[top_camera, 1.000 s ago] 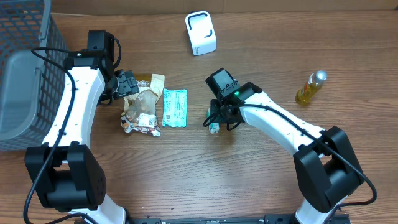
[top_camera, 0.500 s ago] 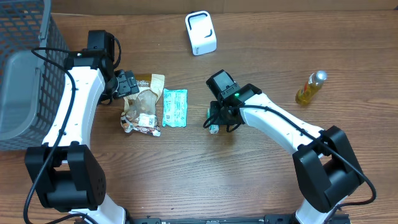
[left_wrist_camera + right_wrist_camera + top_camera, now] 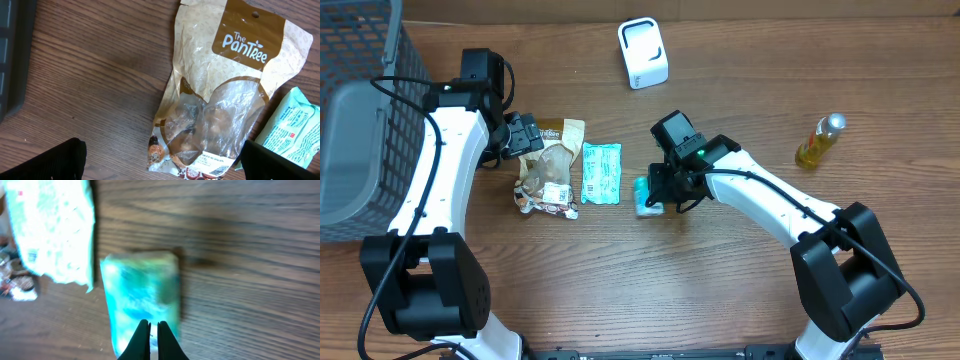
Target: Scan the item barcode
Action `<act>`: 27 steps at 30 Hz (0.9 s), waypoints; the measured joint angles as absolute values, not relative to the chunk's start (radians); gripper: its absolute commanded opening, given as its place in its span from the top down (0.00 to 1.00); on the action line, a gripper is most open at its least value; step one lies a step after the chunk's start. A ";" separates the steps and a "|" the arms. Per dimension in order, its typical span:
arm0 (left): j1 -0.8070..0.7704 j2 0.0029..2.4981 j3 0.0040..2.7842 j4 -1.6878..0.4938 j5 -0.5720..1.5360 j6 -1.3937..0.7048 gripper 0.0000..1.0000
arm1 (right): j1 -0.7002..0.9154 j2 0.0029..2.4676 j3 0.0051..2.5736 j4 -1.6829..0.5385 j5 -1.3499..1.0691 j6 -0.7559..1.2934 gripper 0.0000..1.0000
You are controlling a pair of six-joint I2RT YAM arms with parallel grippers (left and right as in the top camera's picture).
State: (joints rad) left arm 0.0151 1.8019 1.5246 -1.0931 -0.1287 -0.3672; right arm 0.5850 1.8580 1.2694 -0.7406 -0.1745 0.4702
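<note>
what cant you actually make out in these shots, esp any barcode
Small teal pack: right wrist view is blurred, print unreadable, no barcode discernible.
Same pack overhead: too small, partly under the right end effector.
Snack bag: lower label's print too small to read in left wrist view.
Teal packet: cropped at right edge.

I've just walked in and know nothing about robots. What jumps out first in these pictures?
On a wooden table, the left gripper hangs open above a brown snack bag marked The PanTree. The right gripper, shut, points at a small teal pack near the middle. A white scanner stands at the far edge.
</note>
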 measured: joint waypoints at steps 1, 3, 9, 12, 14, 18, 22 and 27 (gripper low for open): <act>0.015 1.802 1.525 -1.093 -0.129 -0.367 0.00 | 0.585 1.858 1.269 -0.740 -0.182 0.467 0.89; 0.015 1.802 1.525 -1.093 -0.129 -0.367 0.01 | 0.585 1.858 1.269 -0.734 -0.196 0.452 0.51; 0.015 1.802 1.525 -1.093 -0.129 -0.367 0.00 | 0.585 1.858 1.269 -0.717 -0.194 0.438 0.27; 0.015 1.802 1.525 -1.093 -0.129 -0.367 0.00 | 0.585 1.858 1.269 -0.718 -0.194 0.436 0.25; 0.015 1.802 1.525 -1.093 -0.129 -0.367 0.01 | 0.585 1.858 1.269 -0.717 -0.194 0.436 0.26; 0.015 1.802 1.525 -1.093 -0.129 -0.367 0.01 | 0.585 1.858 1.269 -0.717 -0.191 0.437 0.41; 0.015 1.802 1.525 -1.093 -0.129 -0.367 0.01 | 0.585 1.858 1.269 -0.718 -0.176 0.434 0.55; 0.015 1.802 1.525 -1.093 -0.129 -0.367 0.00 | 0.585 1.858 1.269 -0.717 -0.176 0.436 0.63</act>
